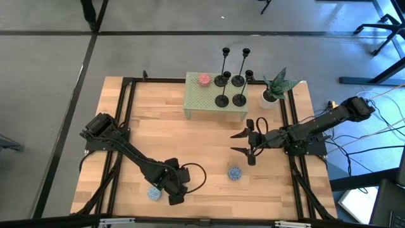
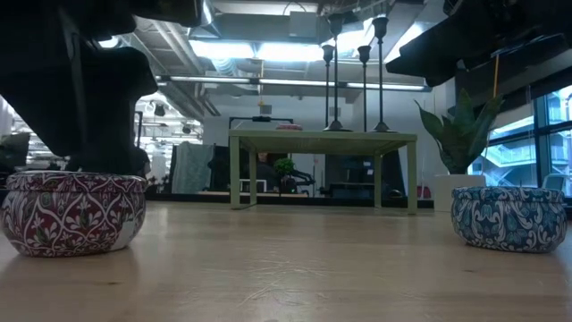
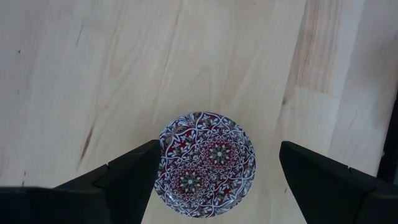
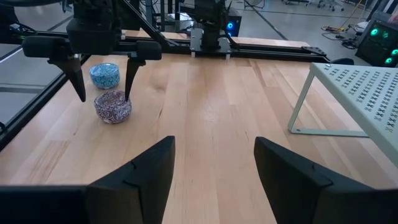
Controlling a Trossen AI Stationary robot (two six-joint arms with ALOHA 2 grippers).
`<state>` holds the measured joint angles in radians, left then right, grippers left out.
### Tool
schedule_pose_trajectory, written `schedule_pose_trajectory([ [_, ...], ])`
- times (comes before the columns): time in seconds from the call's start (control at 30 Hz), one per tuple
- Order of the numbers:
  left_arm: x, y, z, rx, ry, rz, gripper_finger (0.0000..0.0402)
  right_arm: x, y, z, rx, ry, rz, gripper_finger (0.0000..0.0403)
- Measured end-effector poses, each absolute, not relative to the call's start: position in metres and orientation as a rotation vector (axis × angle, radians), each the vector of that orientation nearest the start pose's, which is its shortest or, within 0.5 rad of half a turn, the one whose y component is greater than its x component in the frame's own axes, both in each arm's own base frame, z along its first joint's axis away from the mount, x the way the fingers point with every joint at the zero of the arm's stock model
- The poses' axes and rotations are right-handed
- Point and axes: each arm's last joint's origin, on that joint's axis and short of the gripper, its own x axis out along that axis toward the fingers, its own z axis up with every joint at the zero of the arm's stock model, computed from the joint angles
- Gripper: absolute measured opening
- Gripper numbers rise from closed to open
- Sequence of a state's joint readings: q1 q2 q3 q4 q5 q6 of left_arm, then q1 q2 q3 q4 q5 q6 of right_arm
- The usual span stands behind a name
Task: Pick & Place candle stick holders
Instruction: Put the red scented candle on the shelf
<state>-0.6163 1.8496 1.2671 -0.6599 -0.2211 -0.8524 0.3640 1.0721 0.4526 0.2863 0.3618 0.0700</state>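
Four black candle stick holders [image 1: 230,90], all about the same height, stand by their round bases on a green perforated stand [image 1: 202,101] at the table's far middle. They also show in the low view [image 2: 364,85]. My left gripper [image 3: 217,168] is open and points down near the table's near edge. Its fingers stand on either side of a red patterned tin [image 3: 206,163] and I see no touch. My right gripper [image 1: 235,142] is open and empty, right of centre, pointing toward the table's left, well short of the holders.
A blue tin [image 1: 235,173] lies near my right gripper, and another blue tin [image 4: 104,74] lies beside the red one. A pink disc [image 1: 204,79] sits on the stand. A potted plant [image 1: 273,88] stands at the far right. Bare wood lies mid-table.
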Motion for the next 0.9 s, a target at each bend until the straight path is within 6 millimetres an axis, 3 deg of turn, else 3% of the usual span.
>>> schedule_pose_trajectory([
  [0.9,0.2964,-0.2043,0.1804,-0.211,1.197,0.138,0.0326,0.2070,0.0679,0.2109,-0.049,0.311,-0.009,0.0225],
])
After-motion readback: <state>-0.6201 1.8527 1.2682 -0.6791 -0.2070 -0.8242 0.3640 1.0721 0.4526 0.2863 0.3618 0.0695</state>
